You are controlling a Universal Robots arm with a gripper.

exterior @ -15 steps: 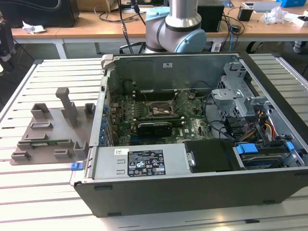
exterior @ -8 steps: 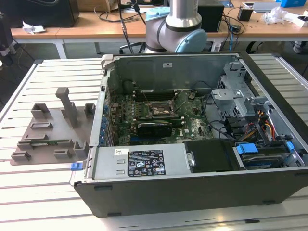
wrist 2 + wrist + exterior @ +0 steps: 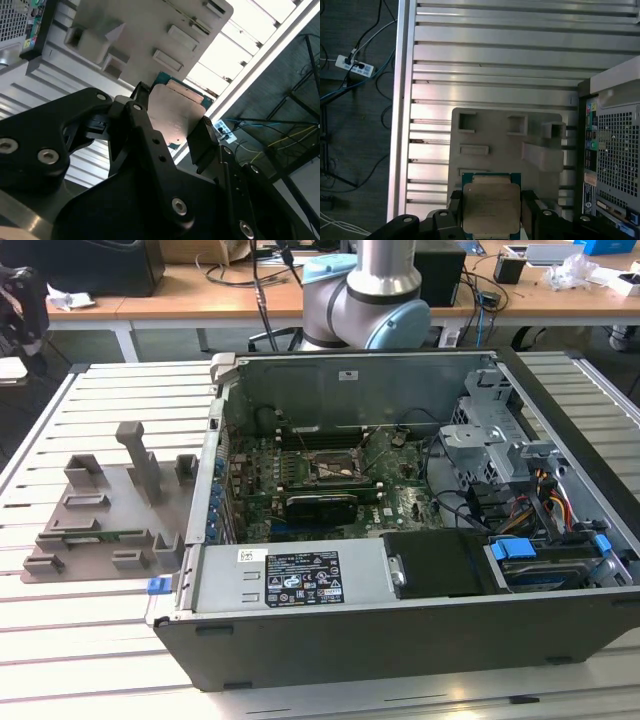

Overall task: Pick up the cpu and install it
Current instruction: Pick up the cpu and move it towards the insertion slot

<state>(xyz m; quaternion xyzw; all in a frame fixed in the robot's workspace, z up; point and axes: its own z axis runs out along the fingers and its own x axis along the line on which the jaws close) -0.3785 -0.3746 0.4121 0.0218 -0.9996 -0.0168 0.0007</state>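
Silver metal shines on the cpu, which is clamped between the two black fingers of the gripper, one finger on each opposite side (a thin green border peeks out around the metal top). In the first wrist view, the chip hangs above one edge of the grey fixture tray, clear of its upright blocks. The open computer case stands just beside the tray, on the exterior view's right of it. The dark socket frame lies inside the case, well apart from the tray. Tray and case both rest on a slatted metal table.
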